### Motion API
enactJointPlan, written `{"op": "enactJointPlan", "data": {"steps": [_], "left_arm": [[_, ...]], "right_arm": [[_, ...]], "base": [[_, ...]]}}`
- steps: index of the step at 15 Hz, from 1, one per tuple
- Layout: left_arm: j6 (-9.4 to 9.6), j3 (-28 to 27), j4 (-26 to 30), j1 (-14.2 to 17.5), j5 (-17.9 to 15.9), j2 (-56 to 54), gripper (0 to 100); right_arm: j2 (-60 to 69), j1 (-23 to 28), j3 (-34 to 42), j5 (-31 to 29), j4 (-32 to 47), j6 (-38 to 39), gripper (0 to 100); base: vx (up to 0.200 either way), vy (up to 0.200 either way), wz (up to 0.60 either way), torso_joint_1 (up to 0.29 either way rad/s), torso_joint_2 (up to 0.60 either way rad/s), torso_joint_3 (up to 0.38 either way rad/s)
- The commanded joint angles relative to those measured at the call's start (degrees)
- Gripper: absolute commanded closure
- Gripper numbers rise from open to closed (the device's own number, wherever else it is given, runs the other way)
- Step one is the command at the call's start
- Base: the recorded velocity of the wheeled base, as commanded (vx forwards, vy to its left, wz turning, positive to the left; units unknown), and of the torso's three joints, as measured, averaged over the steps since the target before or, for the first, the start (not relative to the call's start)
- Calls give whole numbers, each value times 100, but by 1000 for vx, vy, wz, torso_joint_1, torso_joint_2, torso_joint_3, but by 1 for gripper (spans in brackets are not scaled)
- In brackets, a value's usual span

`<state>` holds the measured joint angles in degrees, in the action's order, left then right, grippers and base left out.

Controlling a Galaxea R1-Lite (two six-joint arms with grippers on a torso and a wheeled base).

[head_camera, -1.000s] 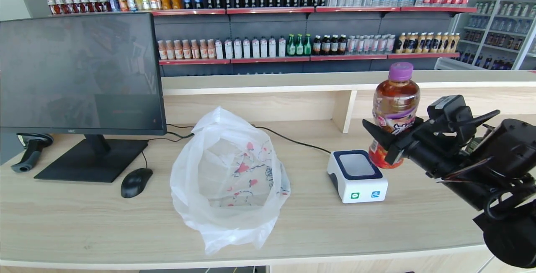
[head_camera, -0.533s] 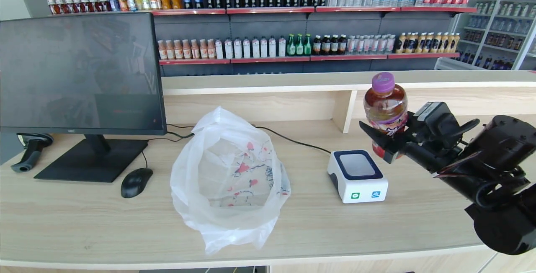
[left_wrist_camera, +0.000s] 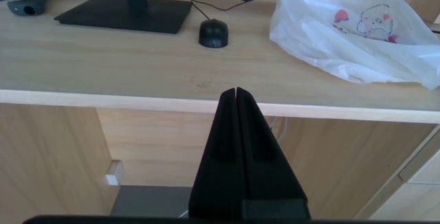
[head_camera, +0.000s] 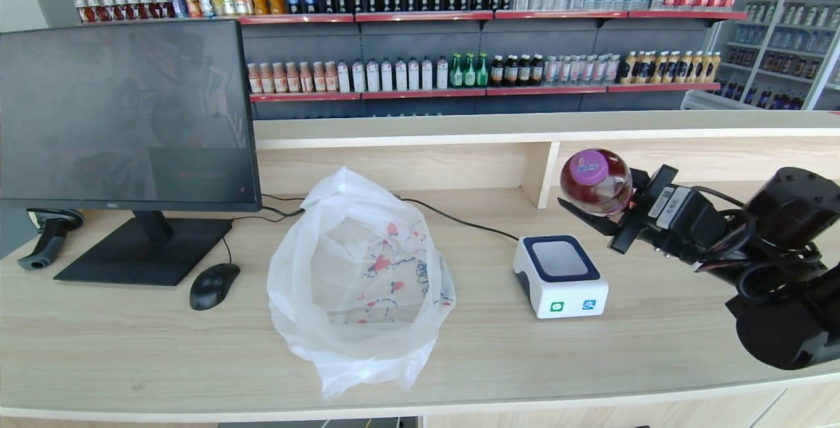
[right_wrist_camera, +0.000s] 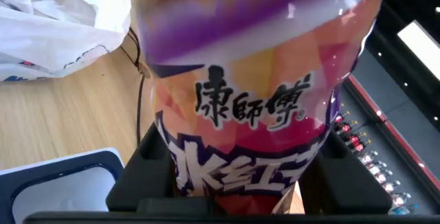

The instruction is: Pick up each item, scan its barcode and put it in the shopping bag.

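Scanning step. Squeezing tipped tea bottle [head_camera: 596, 182] in right gripper [head_camera: 613, 214], near scanner [head_camera: 559, 275]. Left gripper [left_wrist_camera: 237, 107] pinched, bare. Next: turn label [right_wrist_camera: 254, 114] to scanner.

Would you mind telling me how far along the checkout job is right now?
Done: the bottle is picked up, clamped in the right gripper clear of the counter. In hand: it is tipped, cap toward the robot, near the scanner. Left: the scan, then the drop into the shopping bag, where no item shows. The left gripper is shut, by the counter's front edge.
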<state>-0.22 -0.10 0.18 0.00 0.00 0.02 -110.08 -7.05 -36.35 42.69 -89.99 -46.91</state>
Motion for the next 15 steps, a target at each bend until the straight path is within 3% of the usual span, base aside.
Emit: {"op": "enactJointPlan", "data": {"steps": [1, 5, 6, 15], "left_arm": [[-4, 1, -1, 0, 0, -2, 100], [-4, 1, -1, 0, 0, -2, 100], [-4, 1, -1, 0, 0, -2, 100], [-4, 1, -1, 0, 0, -2, 100]], "right_arm": [[-251, 45, 32, 336, -1, -266, 100], [-444, 37, -329, 609, -1, -389, 100], [-453, 37, -373, 908, -1, -503, 100], [-664, -34, -469, 1268, -1, -952, 100]], "base": [[0, 0, 0, 0, 0, 0], [0, 0, 0, 0, 0, 0], [0, 0, 0, 0, 0, 0], [0, 0, 0, 0, 0, 0]]}}
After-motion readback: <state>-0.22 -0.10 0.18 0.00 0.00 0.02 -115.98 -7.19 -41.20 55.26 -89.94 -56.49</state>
